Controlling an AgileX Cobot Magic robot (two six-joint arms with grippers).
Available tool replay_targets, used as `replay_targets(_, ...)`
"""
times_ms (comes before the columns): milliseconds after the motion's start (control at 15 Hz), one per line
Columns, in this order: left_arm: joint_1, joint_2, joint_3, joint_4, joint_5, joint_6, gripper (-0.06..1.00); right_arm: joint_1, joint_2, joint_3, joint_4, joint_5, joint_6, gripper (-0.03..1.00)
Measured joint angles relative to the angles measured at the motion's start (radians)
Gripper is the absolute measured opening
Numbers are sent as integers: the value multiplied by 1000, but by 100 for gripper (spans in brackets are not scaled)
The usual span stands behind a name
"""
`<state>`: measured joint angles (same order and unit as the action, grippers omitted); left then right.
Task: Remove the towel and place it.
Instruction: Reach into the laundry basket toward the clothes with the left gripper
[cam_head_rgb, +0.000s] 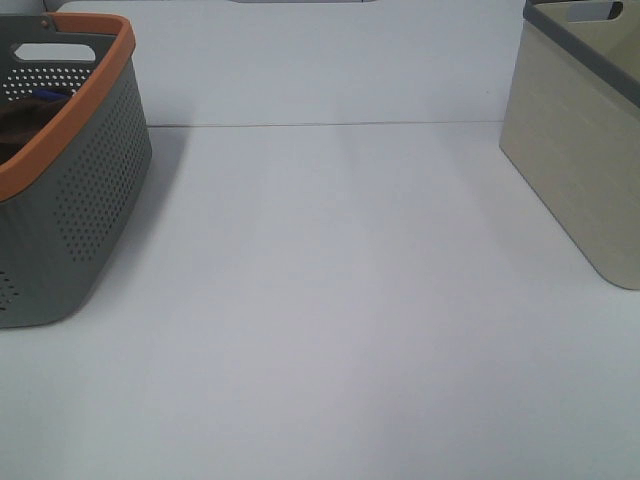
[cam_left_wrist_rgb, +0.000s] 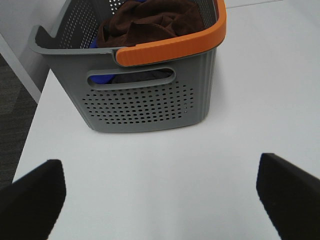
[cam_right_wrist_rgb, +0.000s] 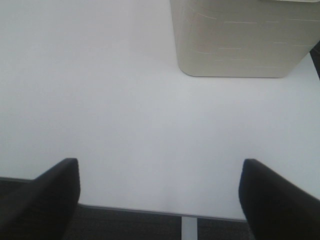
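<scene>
White table (cam_head_rgb: 340, 300) above dark floor (cam_right_wrist_rgb: 125, 225) — left gripper (cam_left_wrist_rgb: 160, 197) and right gripper (cam_right_wrist_rgb: 162, 200), jaws wide, empty.

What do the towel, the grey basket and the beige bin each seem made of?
Towel: soft matte cloth, probably terry, judging by its rumpled folds. Grey basket: likely moulded plastic, with regular holes and smooth orange rim. Beige bin: probably rigid plastic, matte, faintly textured; uncertain.

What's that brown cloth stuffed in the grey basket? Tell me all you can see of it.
The towel is dark reddish-brown, soft-looking cloth, crumpled into folds. It lies heaped inside the grey perforated basket with an orange rim, reaching about rim height, with something blue showing beside and below it.
</scene>
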<state>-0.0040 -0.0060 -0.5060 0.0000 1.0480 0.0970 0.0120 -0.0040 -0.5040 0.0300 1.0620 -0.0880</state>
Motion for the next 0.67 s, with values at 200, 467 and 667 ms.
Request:
replay_targets(200, 0, 0, 0, 0, 0, 0, 99, 0, 0, 0, 0, 0, 0, 76)
replay_targets(467, 0, 0, 0, 0, 0, 0, 99, 0, 0, 0, 0, 0, 0, 76)
replay_targets(667, 0, 0, 0, 0, 0, 0, 99, 0, 0, 0, 0, 0, 0, 76)
